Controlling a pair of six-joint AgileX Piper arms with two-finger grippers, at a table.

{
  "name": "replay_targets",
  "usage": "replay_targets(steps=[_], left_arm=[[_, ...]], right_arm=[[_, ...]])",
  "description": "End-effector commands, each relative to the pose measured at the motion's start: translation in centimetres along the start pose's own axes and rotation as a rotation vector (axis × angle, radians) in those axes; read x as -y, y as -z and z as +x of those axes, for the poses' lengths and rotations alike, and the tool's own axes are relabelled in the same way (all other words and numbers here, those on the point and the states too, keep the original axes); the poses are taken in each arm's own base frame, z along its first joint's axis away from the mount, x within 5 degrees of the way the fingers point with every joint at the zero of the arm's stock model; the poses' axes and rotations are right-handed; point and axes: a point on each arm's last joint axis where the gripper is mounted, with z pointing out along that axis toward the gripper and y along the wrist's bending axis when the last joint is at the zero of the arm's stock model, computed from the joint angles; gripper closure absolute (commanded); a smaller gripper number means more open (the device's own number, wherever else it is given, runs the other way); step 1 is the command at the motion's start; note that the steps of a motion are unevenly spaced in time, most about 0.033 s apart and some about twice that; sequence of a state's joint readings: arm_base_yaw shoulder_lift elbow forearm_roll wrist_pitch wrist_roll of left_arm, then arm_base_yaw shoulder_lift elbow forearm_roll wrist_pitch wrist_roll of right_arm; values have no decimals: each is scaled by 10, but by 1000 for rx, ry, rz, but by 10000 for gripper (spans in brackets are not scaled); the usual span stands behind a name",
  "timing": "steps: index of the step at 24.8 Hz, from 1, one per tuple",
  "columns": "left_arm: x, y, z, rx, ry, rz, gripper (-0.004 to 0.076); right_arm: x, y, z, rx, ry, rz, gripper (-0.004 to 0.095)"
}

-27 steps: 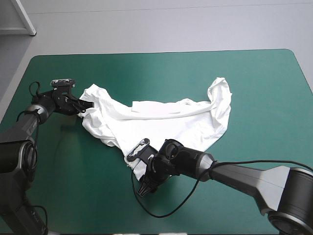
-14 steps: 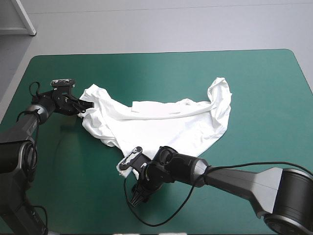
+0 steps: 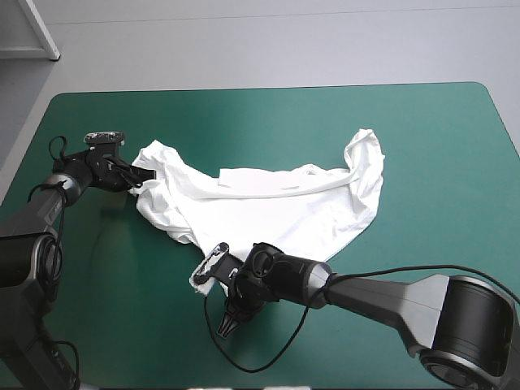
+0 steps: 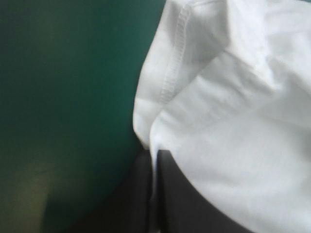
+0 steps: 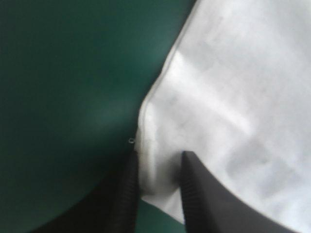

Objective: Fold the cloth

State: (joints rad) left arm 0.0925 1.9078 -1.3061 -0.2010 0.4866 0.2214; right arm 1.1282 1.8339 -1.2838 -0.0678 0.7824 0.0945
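the left gripper (image 4: 154,156) is clamped on a hemmed edge at the left end of the white t-shirt (image 3: 268,211), which is spread crumpled across the middle of the teal-green cover (image 3: 422,138). the right gripper (image 5: 159,160) is closing on the shirt's near corner, the cloth between its black fingers (image 5: 204,194).

1. A table (image 3: 487,91) with rounded far corners fills most of the high view, and a teal-green cover (image 3: 439,203) is spread over it.
2. Plain grey floor (image 3: 284,41) lies beyond the far edge and along the left side, with a faint straight seam crossing it far off.
3. Part of a white frame (image 3: 42,29) stands at the far left; what it belongs to cannot be told.
4. The light is soft and even, with a paler sheen on the cover's far middle.
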Motion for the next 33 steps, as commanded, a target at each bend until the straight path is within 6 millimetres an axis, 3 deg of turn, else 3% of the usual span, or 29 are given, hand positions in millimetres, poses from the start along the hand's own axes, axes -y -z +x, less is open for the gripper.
replay_targets(steps=[1, 5, 8, 10, 11, 12, 13, 14, 15, 16, 18, 19, 20, 21, 22, 26, 30, 33], left_arm=[[2, 2, 1, -23, -5, 6, 731], [2, 2, 2, -27, -5, 7, 732], [3, 4, 1, -28, -4, 9, 731], [3, 11, -1, -11, -6, 9, 731], [4, 27, -8, 31, -10, 7, 731], [5, 38, -12, 62, -8, 7, 731], [8, 66, -23, 129, -15, 7, 731], [9, 79, -28, 156, -19, 7, 732], [12, 117, -39, 232, -31, 10, 734], [14, 138, -44, 271, -38, 11, 734], [22, 217, -55, 420, -69, 11, 734], [25, 243, -56, 472, -79, 9, 734], [28, 281, -57, 550, -99, 2, 734], [30, 303, -56, 597, -117, -6, 734], [34, 344, -52, 689, -149, -17, 734], [41, 420, -37, 873, -200, -53, 734], [42, 478, -16, 982, -256, -165, 734], [40, 510, -1, 1049, -271, -258, 734]], right_arm=[[-6, -18, 5, -48, -22, -27, 924], [0, -5, 3, -6, -29, 32, 926], [8, 16, 2, 38, -45, 87, 926], [12, 39, 1, 80, -59, 124, 926], [20, 72, -2, 144, -75, 185, 926], [24, 90, -2, 182, -84, 221, 926], [34, 132, -3, 275, -105, 307, 926], [39, 151, -4, 319, -118, 346, 926], [50, 198, -2, 417, -135, 451, 926], [55, 221, 0, 465, -144, 504, 926], [74, 300, 12, 621, -205, 696, 926], [79, 325, 18, 657, -226, 764, 926], [87, 359, 27, 714, -267, 856, 926], [90, 377, 33, 755, -264, 896, 926], [94, 406, 43, 823, -279, 955, 926], [101, 461, 70, 945, -330, 1076, 926], [107, 506, 105, 1046, -391, 1152, 926], [109, 529, 129, 1104, -422, 1174, 926]])
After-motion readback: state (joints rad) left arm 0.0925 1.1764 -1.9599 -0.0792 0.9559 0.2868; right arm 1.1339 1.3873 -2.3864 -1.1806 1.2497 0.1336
